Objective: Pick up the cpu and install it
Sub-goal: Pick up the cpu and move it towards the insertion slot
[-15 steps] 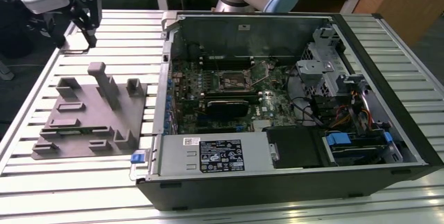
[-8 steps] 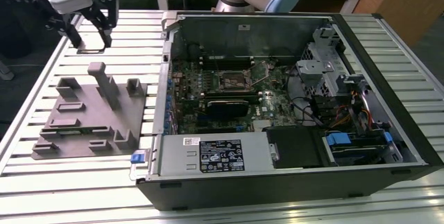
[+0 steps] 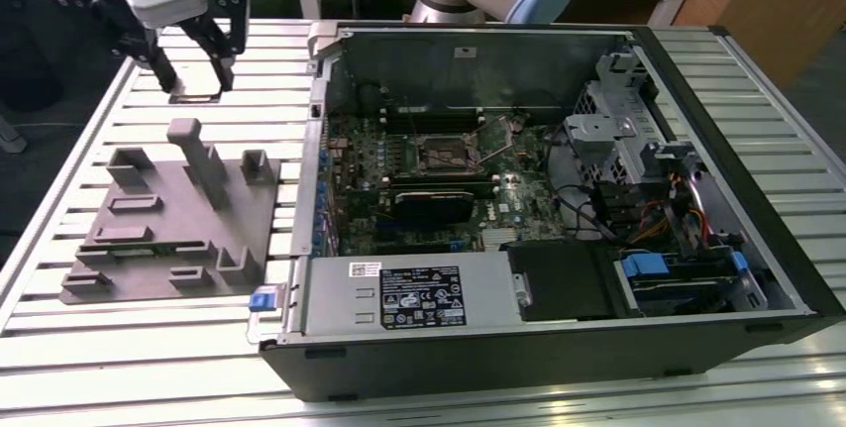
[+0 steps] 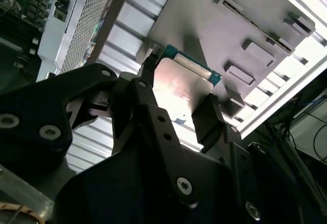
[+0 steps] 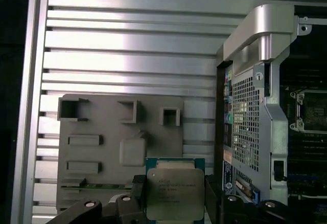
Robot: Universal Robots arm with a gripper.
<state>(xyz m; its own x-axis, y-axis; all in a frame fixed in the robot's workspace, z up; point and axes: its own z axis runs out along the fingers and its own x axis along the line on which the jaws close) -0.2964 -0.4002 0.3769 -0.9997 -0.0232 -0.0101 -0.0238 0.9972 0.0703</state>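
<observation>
So the cpu (image 5: 173, 193) (image 4: 181, 88) is pinched edge-on between the two black fingers (image 5: 212, 199) (image 4: 208, 117) of the hand (image 5: 173, 199) (image 4: 179, 93) (image 3: 196, 78), one finger on each opposite side. It's a flat square with a silvery metal lid and a thin green rim, and it's lifted off everything, hanging over the table (image 3: 79, 160) (image 5: 127, 45) near the fixture plate (image 3: 158, 239) (image 5: 102, 132) (image 4: 214, 24), outside the computer case (image 3: 556, 368).

The fixture plate is a single matte grey plastic slab with blocky posts and slots. The table is ribbed aluminium slats, shiny. There's one computer case, black, lying open on its side, with the green motherboard and its one square socket (image 3: 447, 153) in view, well apart from the hand.
</observation>
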